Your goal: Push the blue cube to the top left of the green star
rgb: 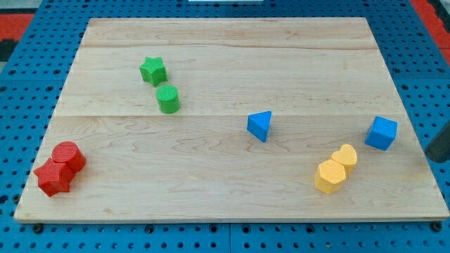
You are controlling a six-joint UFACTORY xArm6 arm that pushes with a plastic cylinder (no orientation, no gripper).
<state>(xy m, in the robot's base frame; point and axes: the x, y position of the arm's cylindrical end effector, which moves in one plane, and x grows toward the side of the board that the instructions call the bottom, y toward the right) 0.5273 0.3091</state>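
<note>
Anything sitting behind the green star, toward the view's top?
No. Behind the green star shows only bare board. The green cylinder touches its lower right side. Nothing there is covered.

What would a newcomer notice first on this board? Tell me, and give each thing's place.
The bright blocks on the pale wooden board catch the eye first: a green star with a green cylinder close below it at upper left, and two red blocks pressed together at lower left. At right sit the blue cube and two touching yellow blocks, with a blue triangular block near centre; my tip is just right of the cube.
</note>
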